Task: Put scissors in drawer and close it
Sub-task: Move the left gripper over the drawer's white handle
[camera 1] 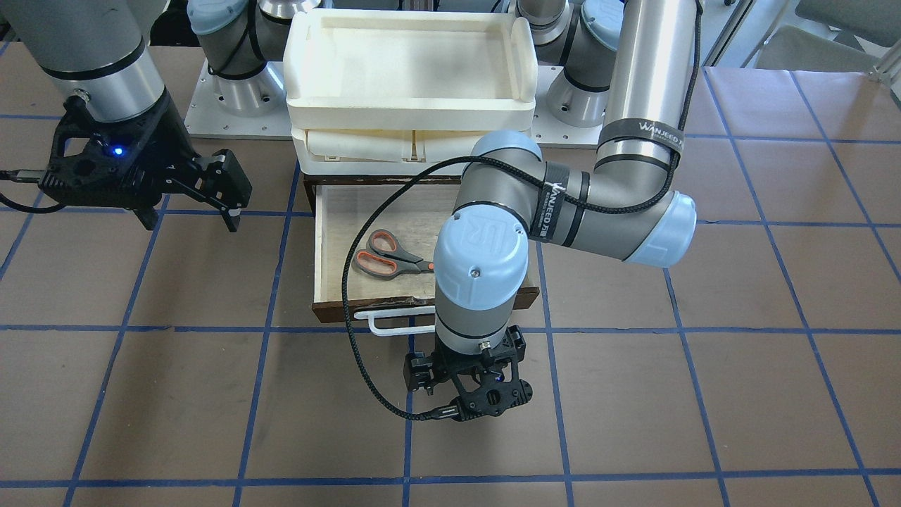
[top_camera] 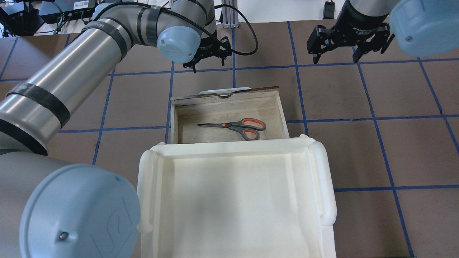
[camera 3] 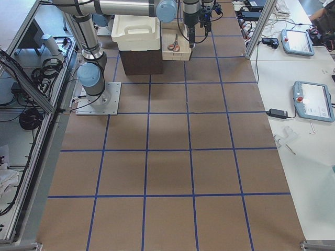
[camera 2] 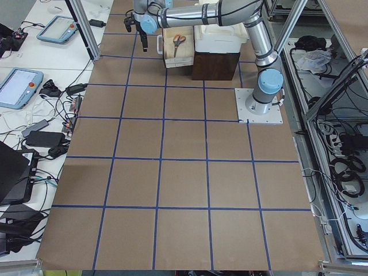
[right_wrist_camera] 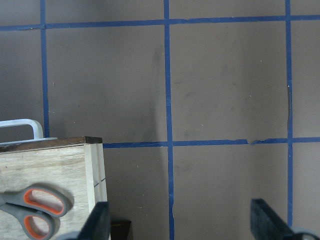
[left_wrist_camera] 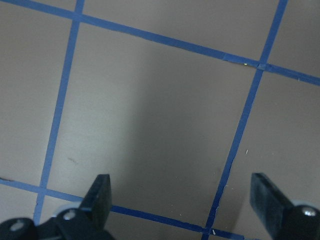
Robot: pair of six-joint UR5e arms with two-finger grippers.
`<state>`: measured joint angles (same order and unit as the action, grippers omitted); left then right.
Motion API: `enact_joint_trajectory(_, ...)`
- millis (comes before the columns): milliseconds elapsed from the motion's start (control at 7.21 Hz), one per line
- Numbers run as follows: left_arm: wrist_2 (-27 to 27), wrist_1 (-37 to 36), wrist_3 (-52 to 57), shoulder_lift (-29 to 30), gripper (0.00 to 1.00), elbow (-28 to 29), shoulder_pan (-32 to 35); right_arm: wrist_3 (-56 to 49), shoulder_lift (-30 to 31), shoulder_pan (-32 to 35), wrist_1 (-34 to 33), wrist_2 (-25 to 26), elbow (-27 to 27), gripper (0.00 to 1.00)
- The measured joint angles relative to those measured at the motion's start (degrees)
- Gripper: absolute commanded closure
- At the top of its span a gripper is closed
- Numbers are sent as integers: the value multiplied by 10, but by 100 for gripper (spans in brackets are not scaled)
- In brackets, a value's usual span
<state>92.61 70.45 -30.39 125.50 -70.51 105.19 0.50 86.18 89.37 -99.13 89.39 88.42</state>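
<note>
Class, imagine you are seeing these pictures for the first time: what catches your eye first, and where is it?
The orange-lined scissors stand out, lying flat inside the open wooden drawer, which juts from under a big white tray unit. Over the brown gridded table, the left end effector hovers open just beyond the drawer's white handle. The right end effector hangs open off to the drawer's side.

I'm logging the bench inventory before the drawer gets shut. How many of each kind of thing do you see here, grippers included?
Scissors: 1
Wooden drawer: 1
White tray unit: 1
Grippers: 2, the left gripper and the right gripper
Total: 5
</note>
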Motion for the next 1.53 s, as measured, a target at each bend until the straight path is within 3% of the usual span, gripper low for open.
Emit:
enact_joint_trajectory(832,-35,6,-8,61,0,14,30,-3,1,-9,1,0,12,0)
enact_joint_trajectory(1526,-71,94,63,81,0,14,31,-6,3,-9,0,-1,12,0)
